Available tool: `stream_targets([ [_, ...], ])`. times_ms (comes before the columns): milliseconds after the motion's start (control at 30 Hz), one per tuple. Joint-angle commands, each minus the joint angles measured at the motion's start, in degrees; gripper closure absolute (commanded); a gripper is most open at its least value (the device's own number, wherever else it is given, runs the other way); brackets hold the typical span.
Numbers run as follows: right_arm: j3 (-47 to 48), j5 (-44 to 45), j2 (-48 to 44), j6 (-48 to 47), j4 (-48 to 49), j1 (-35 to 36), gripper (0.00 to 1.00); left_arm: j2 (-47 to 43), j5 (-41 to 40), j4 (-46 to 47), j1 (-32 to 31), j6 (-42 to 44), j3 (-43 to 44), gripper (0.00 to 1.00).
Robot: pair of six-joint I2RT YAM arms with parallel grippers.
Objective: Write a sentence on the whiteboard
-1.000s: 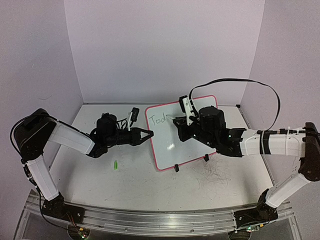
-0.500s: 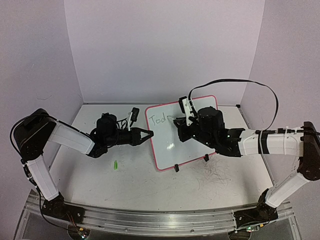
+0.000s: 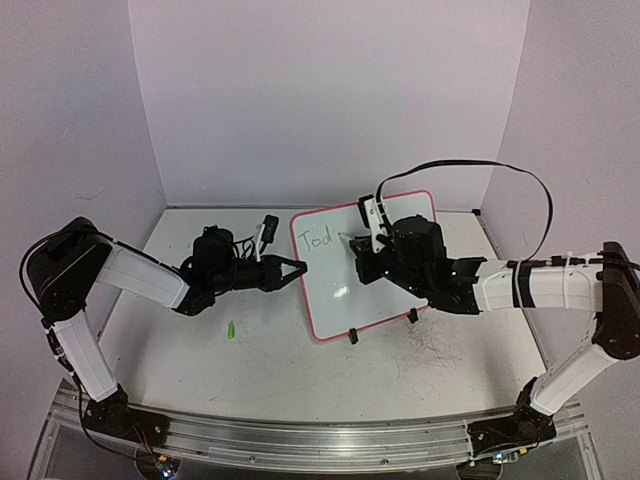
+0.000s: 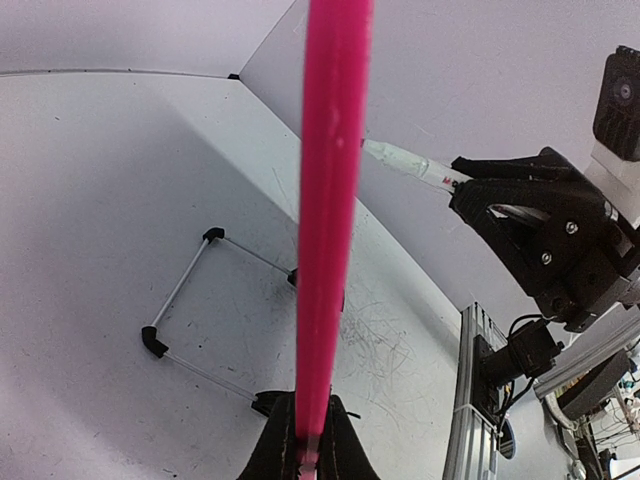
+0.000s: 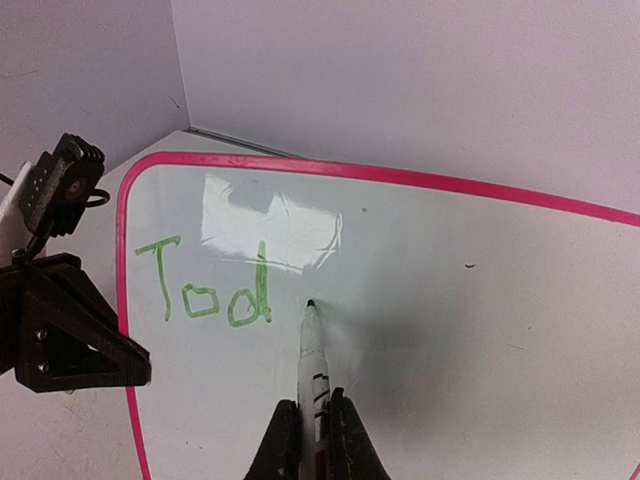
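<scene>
The right pincer (image 5: pixel 310 440), its black fingers pinched tight on a slim white marker (image 5: pixel 313 355), holds the dark tip at the glossy whiteboard (image 5: pixel 480 300), just right of the sentence (image 5: pixel 205 290), which is three blocky green letters reading "Tod". The board, a rounded rectangle with a thin pink rim (image 4: pixel 325 200), stands tilted on small black clip feet (image 3: pixel 352 337) at the middle of the scribbled grey worktop (image 3: pixel 260 370), near the back wall. The left pincer (image 3: pixel 300 268) is clamped shut on the board's left edge, with the rim running up from between its fingers. A small green piece (image 3: pixel 231 329) lies on the worktop below the left arm.
</scene>
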Motion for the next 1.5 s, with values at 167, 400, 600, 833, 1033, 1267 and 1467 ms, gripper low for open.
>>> stream_targets([
  [167,2.3,1.5,1.8,0.0,1.4,-0.1,1.0,-3.0,1.0,-1.2,0.2,0.0,1.4,1.0],
  [400,2.3,-0.3,2.1,-0.5,1.4,0.0,1.0,-2.8,1.0,-1.2,0.1,0.0,1.5,1.0],
  [600,2.3,-1.4,2.4,-0.5,1.1,0.0,1.0,-2.9,1.0,-1.2,0.1,0.1,1.4,1.0],
  [833,1.9,-2.0,2.4,-0.3,0.3,0.4,1.0,-3.0,1.0,-1.2,0.1,0.1,1.3,1.0],
  [1033,0.5,-2.4,1.9,0.1,0.0,0.7,1.0,-2.9,0.9,-1.2,0.2,0.1,1.3,1.0],
  [1267,-0.5,-1.8,1.0,0.5,-0.5,0.6,1.0,-2.9,0.9,-1.2,0.1,0.1,1.3,1.0],
  [1467,-1.3,-0.4,0.3,0.4,-0.7,0.7,1.0,-3.0,0.7,-1.2,0.1,0.1,1.1,1.0],
])
